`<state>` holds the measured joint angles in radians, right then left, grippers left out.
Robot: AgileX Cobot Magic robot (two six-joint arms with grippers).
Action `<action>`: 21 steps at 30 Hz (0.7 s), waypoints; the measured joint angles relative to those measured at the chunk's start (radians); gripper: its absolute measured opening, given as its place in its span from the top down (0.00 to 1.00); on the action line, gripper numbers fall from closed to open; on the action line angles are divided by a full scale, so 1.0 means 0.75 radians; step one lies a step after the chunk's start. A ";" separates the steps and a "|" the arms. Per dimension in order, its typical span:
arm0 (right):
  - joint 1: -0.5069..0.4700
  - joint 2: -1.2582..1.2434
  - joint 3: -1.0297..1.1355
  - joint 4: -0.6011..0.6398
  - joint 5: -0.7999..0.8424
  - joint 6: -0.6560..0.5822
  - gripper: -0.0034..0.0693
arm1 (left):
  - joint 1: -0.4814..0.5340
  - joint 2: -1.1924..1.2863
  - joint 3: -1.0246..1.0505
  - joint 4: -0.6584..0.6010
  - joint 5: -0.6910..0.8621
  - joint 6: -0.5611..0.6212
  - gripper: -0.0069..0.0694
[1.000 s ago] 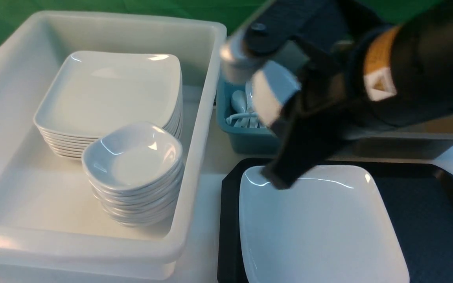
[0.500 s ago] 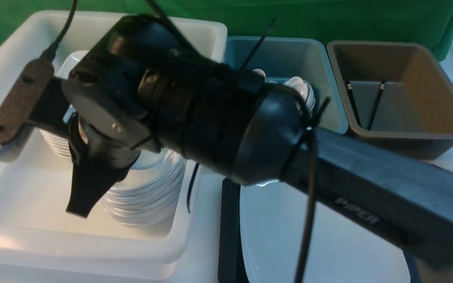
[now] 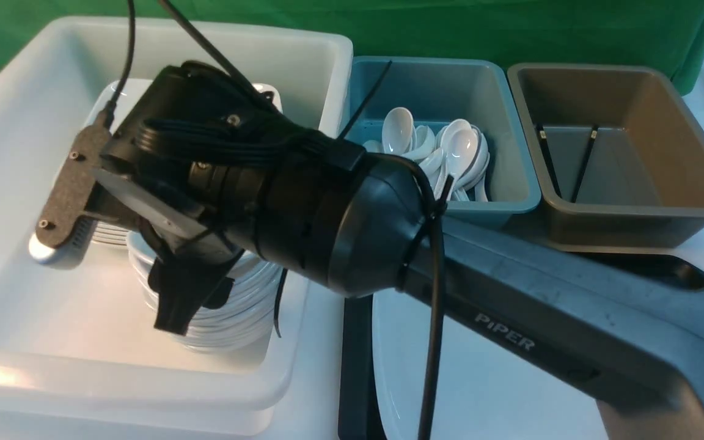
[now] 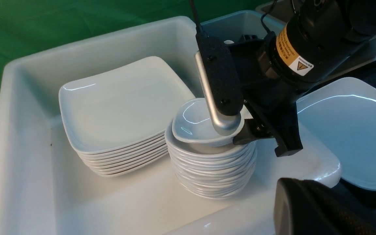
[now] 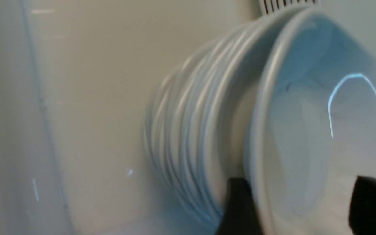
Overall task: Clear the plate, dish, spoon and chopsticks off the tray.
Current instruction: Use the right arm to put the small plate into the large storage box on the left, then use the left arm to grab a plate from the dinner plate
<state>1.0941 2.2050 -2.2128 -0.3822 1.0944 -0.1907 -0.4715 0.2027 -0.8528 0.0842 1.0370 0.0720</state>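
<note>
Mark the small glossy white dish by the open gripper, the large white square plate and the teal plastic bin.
small glossy white dish point(image 4: 193, 123): left wrist view, inner bowl.
large white square plate point(image 4: 348, 130): left wrist view, flat centre.
teal plastic bin point(image 3: 508, 153): front view, right wall.

White table point(image 3: 326, 366), tub point(image 3: 205, 27), teal bin point(image 3: 489, 211), brown bin point(image 3: 633, 229), black tray point(image 3: 357, 366)

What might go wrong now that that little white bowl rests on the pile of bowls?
1. The right gripper is open around one edge of the dish, and it rests tilted on the dish stack; left like this, it may settle crooked or slide off.
2. The stack is tall and close beside the stacked plates; a sideways nudge might shift it against them.
</note>
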 joint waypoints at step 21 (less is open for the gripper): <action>0.036 -1.003 0.670 0.051 0.099 0.393 0.81 | 0.000 0.460 0.032 -0.250 0.032 0.240 0.89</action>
<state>1.1215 1.4524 -1.7104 -0.3438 1.1683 0.1042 -0.4715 0.5477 -0.8285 -0.1036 1.0609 0.2521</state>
